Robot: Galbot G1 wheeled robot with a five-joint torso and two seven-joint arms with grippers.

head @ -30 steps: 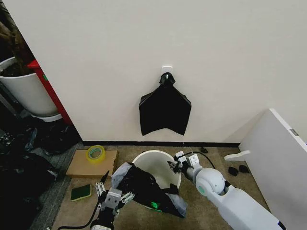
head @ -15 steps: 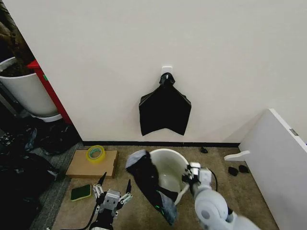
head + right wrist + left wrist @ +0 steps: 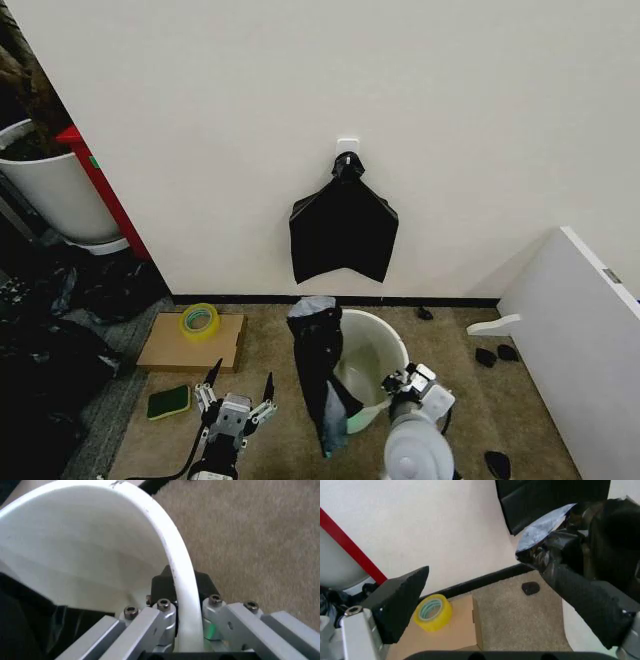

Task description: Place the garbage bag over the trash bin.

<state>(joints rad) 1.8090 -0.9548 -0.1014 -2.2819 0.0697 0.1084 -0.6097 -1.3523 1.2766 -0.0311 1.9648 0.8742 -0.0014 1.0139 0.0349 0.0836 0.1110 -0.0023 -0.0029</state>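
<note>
Your right gripper (image 3: 181, 620) is clamped on the bin (image 3: 392, 345) rim; bag (image 3: 320, 375) draped over its left edge. Left gripper (image 3: 237, 392) spread wide, holding nothing.

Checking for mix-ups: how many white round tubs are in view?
2. The bin on the carpet by the wall, its rim clamped by the right tool; a taller tub far left. Others may be hidden.

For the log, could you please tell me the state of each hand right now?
Left hand: open, holding nothing.
Right hand: closed on the round white plastic trash bin's rim.
</note>
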